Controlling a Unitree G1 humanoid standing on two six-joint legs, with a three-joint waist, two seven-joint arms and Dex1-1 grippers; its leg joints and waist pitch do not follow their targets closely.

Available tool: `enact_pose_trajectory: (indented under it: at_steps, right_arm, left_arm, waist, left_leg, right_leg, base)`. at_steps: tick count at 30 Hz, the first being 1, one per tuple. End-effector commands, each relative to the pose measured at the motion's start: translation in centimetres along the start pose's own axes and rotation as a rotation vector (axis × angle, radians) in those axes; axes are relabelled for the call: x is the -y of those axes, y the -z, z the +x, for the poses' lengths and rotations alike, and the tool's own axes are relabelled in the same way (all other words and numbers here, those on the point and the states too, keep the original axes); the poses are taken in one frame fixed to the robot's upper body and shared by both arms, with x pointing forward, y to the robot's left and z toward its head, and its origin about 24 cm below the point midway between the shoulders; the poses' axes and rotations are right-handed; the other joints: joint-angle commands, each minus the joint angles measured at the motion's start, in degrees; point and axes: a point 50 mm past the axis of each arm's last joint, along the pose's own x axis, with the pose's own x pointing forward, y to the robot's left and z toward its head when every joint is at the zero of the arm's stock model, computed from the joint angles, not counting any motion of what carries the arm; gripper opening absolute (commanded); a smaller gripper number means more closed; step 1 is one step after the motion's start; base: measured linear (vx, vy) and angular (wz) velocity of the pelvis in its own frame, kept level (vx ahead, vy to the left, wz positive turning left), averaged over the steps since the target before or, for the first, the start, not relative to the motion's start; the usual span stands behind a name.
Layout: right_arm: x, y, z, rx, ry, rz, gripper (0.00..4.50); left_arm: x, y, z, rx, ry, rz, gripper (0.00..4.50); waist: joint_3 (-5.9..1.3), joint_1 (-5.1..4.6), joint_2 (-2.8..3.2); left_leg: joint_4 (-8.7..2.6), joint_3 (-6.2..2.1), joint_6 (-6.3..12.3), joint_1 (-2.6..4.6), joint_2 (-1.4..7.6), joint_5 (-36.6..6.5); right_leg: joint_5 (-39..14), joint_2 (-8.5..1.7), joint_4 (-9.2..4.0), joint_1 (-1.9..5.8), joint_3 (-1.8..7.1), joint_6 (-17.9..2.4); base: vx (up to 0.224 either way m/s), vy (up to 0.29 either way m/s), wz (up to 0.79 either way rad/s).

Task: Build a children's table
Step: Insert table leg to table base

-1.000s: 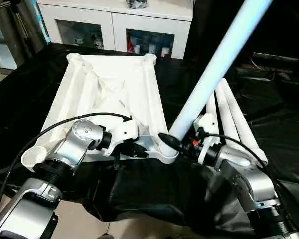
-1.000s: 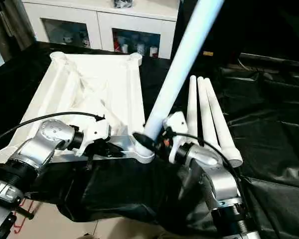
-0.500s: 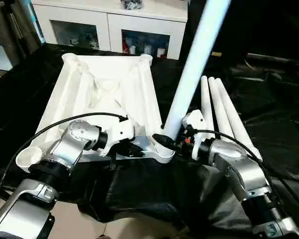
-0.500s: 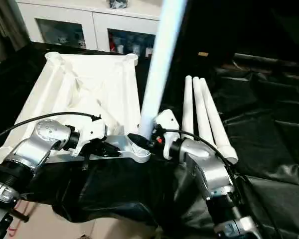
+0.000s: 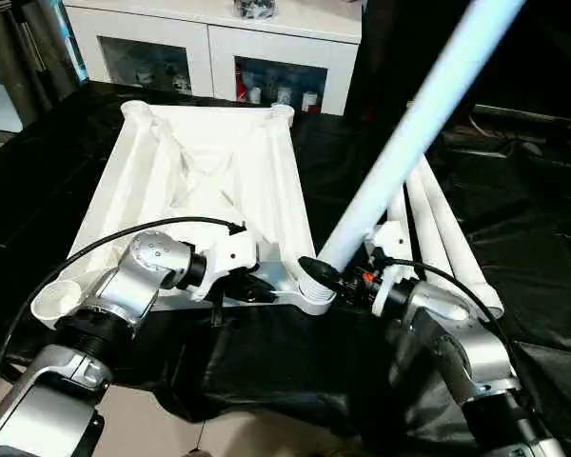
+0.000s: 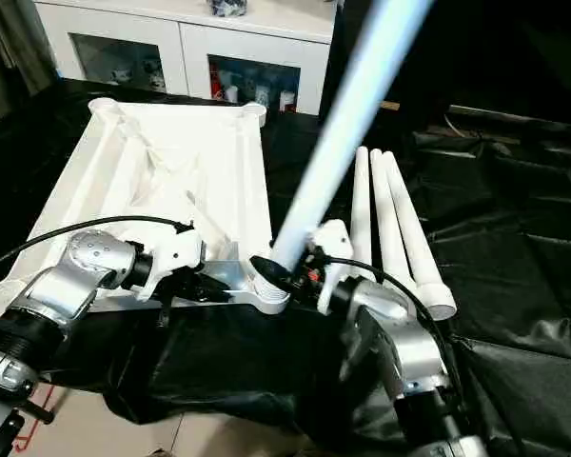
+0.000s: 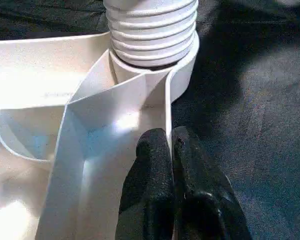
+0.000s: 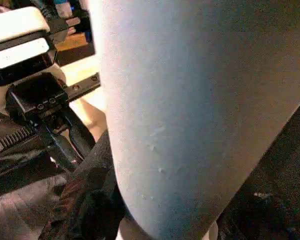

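The white tabletop (image 5: 200,181) lies upside down on black cloth, ribs up. My left gripper (image 5: 257,286) is shut on the thin rim wall beside the near right corner socket (image 5: 314,293); in the left wrist view its black fingers (image 7: 155,170) pinch that wall just below the leg's threaded end (image 7: 152,30). One long white leg (image 5: 409,133) stands with its foot in that socket and leans up to the right. My right gripper (image 5: 350,276) is shut on it low down, one dark finger (image 8: 90,210) showing beside the tube. Three more legs (image 5: 447,238) lie side by side to the right.
A white glass-fronted cabinet (image 5: 219,48) stands behind the work. Crumpled black cloth (image 5: 523,228) covers the surface and hangs over the near edge, with bare floor (image 5: 143,428) below. A black cable (image 5: 95,248) loops over my left forearm.
The held leg was nearly upright half a second ago and now leans right again, its foot still in the socket. The left gripper keeps its hold on the rim.
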Motion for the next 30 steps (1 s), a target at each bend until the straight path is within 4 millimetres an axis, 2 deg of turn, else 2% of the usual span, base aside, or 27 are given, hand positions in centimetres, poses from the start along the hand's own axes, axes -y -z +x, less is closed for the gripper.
enact_pose_trajectory:
  at_steps: [1,4,5,6,12,17,30]
  right_arm:
    - [0.6,1.3,-1.4,-0.054,0.049,0.027,1.91]
    - [0.5,1.8,-1.7,-0.083,0.05,0.014,1.91]
    - [0.5,1.8,-1.7,-0.094,0.047,0.004,1.91]
    - [0.4,1.8,-1.7,-0.102,0.041,-0.004,1.91]
    - [0.1,2.1,-1.4,-0.199,-0.015,-0.092,1.91]
    - [-0.1,2.2,-1.1,-0.215,-0.038,-0.091,1.91]
    - [-0.2,2.1,-0.2,-0.286,-0.172,-0.107,1.91]
  left_arm:
    - [-0.4,-0.6,-0.6,0.006,-0.023,0.029,0.0]
    - [-0.4,-0.7,-0.5,0.007,-0.019,0.031,0.0]
    - [-0.5,-0.7,-0.5,0.007,-0.019,0.032,0.0]
    - [-0.5,-0.7,-0.5,0.007,-0.018,0.032,0.0]
    - [-0.6,-0.9,-0.3,0.009,-0.017,0.036,0.0]
    - [-0.7,-0.9,-0.3,0.009,-0.02,0.036,0.0]
    - [-0.4,-1.2,-0.1,0.024,0.014,0.052,0.0]
  waist:
    - [-3.77,0.07,0.91]
    - [-3.74,0.2,0.91]
    - [-3.7,0.32,1.98]
    - [-3.7,0.14,1.31]
    - [-3.78,0.36,1.36]
    - [-3.66,0.39,1.25]
    - [-3.68,0.21,1.23]
  left_leg:
    - [-4.54,-0.63,1.08,0.14,2.6,-9.9]
    - [-4.57,-0.63,1.04,0.15,2.6,-10.03]
    - [-4.61,-0.76,0.76,0.2,2.58,-10.22]
    - [-4.63,-0.67,0.68,0.19,2.58,-10.72]
    - [-4.56,-0.65,0.66,0.13,2.52,-9.94]
    - [-4.63,-0.68,0.74,0.2,2.56,-10.92]
    - [-4.57,-0.69,0.96,0.23,2.61,-10.83]
  right_leg:
    - [-12.24,-4.61,-4.01,3.15,2.95,-12.65]
    - [-12.82,-4.63,-4.07,3.17,2.94,-12.49]
    - [-12.69,-4.66,-3.99,3.13,2.97,-12.58]
    - [-12.77,-4.48,-4.17,3.19,2.9,-12.45]
    - [-12.35,-4.5,-4.04,3.28,2.93,-12.28]
    - [-14.04,-4.59,-4.25,3.23,2.97,-12.03]
    - [-13.71,-4.6,-4.2,3.24,2.97,-12.5]
  base:
    - [0.0,0.0,0.0]
    - [0.0,0.0,0.0]
    - [0.0,0.0,0.0]
    - [0.0,0.0,0.0]
    - [0.0,0.0,0.0]
    - [0.0,0.0,0.0]
    - [0.0,0.0,0.0]
